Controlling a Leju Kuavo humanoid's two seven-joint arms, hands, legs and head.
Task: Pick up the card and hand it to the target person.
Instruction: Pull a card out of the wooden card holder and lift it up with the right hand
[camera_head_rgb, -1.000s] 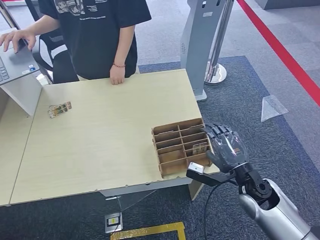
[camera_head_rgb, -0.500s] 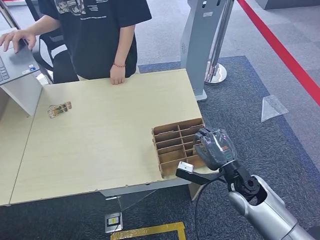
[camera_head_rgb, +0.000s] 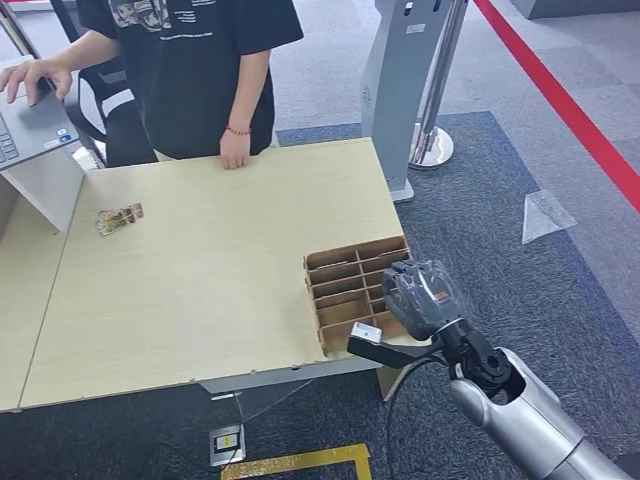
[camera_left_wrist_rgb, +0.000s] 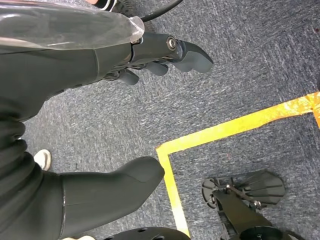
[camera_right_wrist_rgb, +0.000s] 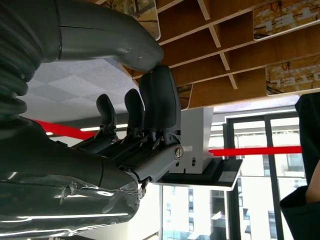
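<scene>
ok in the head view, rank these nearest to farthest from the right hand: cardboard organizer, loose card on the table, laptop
1. Cardboard organizer: at the table's near right corner, directly beside the right hand.
2. Loose card: far across the table, on its left side.
3. Laptop: beyond the card, at the far left edge on a raised stand.

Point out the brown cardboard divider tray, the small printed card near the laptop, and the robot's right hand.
Brown cardboard divider tray (camera_head_rgb: 343, 283), head view, inner partitions.
Small printed card (camera_head_rgb: 119, 218), head view, its middle.
Right hand (camera_head_rgb: 420, 296), head view, back of hand.
</scene>
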